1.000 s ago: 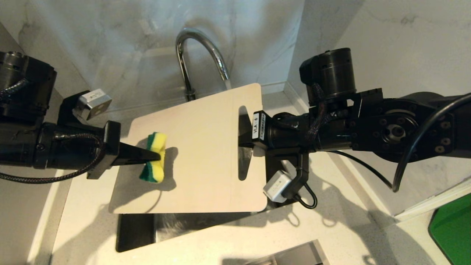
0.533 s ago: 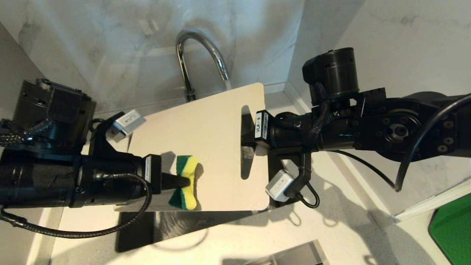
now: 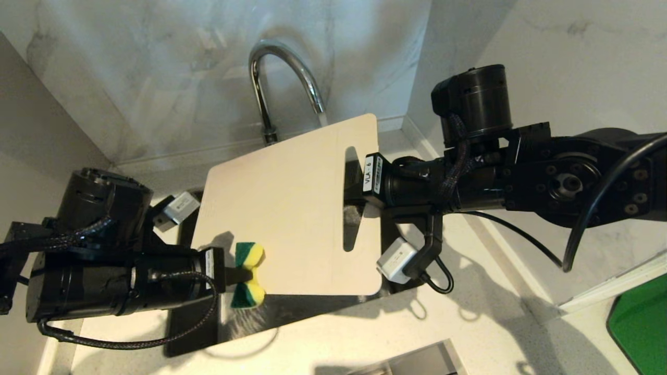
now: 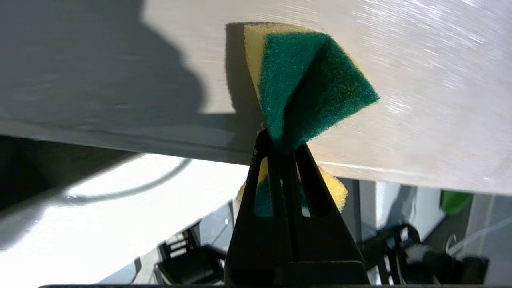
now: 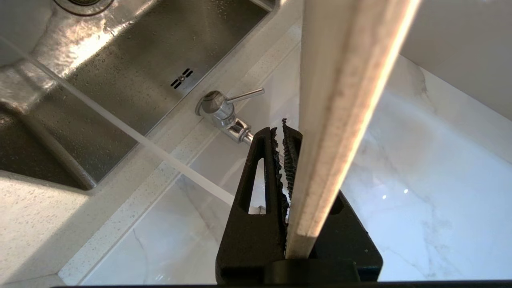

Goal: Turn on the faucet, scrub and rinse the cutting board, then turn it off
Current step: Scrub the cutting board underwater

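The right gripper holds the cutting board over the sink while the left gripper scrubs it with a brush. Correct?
Not quite: the left gripper pinches a yellow-green sponge, not a brush, as the left wrist view shows. The right gripper does hold the cutting board over the sink.

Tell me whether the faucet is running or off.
Running. In the right wrist view a clear stream of water crosses above the wet sink, past the faucet base and its side lever.
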Robot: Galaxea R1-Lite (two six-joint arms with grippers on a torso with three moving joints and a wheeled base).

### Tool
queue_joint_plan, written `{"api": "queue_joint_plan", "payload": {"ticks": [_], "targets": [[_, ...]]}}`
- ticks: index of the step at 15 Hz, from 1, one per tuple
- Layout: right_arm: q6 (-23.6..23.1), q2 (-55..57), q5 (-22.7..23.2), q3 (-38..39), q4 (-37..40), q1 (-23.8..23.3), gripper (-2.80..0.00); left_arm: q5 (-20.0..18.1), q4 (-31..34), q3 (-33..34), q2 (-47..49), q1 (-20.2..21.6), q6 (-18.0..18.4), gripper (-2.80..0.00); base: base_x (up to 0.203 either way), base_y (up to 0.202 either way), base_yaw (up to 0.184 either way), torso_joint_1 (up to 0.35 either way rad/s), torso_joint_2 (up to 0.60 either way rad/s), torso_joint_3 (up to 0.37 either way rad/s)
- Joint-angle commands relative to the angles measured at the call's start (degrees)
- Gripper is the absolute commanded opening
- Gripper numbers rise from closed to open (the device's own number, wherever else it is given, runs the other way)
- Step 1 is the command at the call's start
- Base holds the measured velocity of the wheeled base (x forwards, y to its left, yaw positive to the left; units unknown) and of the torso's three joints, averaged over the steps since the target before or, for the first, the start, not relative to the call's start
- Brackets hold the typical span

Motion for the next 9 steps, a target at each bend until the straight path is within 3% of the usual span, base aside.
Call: {"api": "queue_joint_plan", "payload": {"ticks": [1, 6, 9], "targets": [[-0.8, -0.1, 0.3, 0.0, 0.0, 0.1, -2.8, -1.8, -2.6, 4.6, 0.1, 5.0, 0.6, -2.8, 0.0, 0.0, 0.0, 0.0, 0.0, 0.0], [-0.8, -0.3, 0.3, 0.1, 0.0, 0.1, -2.8, -11.2, -3.9, 8.0, 0.2, 19.9, 3.6, -2.8, 0.0, 0.0, 0.0, 0.0, 0.0, 0.0], [-0.7, -1.0, 0.3, 0.4, 0.1, 0.0, -2.8, -16.7, -4.2, 8.6, 0.6, 30.6, 7.7, -2.8, 0.0, 0.0, 0.0, 0.0, 0.0, 0.0]]}}
